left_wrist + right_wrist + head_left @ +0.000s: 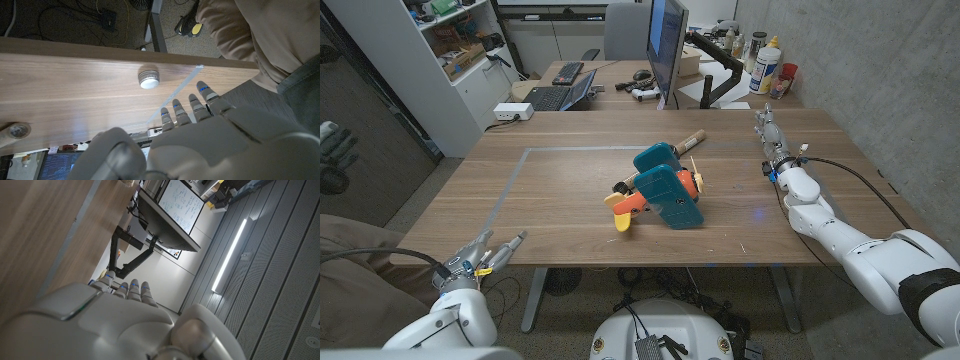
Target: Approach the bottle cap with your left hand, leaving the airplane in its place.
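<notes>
A small round silver-white bottle cap (149, 78) lies on the wooden table (560, 200) close to its front edge, beside a thin tape line. My left hand (200, 130) hovers short of the cap with its fingers stretched toward it, holding nothing. In the head view my left hand (480, 255) is at the table's front left corner. The teal and orange toy airplane (665, 188) lies at the table's middle, well away from that hand. My right hand (770, 135) reaches along the far right side with fingers extended and nothing in it.
A tape outline (510, 190) marks the table's left part. A wooden peg (692, 139) lies just behind the airplane. A person in beige clothing (260, 35) sits off the left front corner. A second desk with a monitor (667, 45) and laptop stands behind.
</notes>
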Available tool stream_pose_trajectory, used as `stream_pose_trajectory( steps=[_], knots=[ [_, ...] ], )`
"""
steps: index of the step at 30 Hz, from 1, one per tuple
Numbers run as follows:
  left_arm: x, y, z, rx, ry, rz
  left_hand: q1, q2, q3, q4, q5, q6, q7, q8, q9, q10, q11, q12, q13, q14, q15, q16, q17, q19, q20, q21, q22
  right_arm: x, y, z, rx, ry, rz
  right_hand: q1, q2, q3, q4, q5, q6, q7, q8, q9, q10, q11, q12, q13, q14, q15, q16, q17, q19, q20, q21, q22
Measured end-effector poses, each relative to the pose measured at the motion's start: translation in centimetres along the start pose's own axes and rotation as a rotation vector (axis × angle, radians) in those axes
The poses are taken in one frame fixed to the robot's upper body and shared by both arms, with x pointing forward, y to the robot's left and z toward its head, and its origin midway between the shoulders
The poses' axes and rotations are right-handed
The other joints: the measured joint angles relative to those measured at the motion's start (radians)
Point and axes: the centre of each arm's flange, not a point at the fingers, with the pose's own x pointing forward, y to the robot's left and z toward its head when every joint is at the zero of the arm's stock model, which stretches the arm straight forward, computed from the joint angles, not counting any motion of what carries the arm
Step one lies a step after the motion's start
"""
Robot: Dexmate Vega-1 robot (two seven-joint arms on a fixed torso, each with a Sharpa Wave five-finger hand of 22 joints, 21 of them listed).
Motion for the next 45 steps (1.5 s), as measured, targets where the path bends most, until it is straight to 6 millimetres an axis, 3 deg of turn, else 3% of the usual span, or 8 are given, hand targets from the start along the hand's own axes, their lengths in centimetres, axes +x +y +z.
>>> stream_pose_trajectory(
  steps=[19,45],
  knots=[
    [2.6,0.8,1.3,0.018,-0.009,-0.036,0.000,0.000,0.000,0.000,0.000,0.003,-0.004,0.000,0.000,-0.005,0.005,0.000,0.000,-0.004,0.004,0.000,0.000,-0.005,0.005,0.000,0.000,0.1,-0.1,0.1,0.001,0.002,-0.013,0.000,0.000,0.000,0.000,0.000,0.000,0.000,0.000,0.000,0.000,0.000,0.000,0.000,0.000,0.000,0.000,0.000,0.000,0.000,0.000,0.000],
    [3.9,0.8,2.1,0.038,-0.024,-0.052,0.000,0.000,0.000,0.000,0.000,0.013,-0.002,0.000,-0.002,-0.002,0.009,0.000,0.000,-0.004,0.004,0.000,0.000,-0.005,0.005,0.000,0.000,0.1,0.1,0.2,0.010,-0.006,-0.028,0.000,0.000,0.000,0.000,0.006,0.002,-0.002,0.000,0.000,0.000,0.000,0.004,0.000,0.000,0.000,0.000,0.000,0.000,0.000,0.000,0.000]
  ],
)
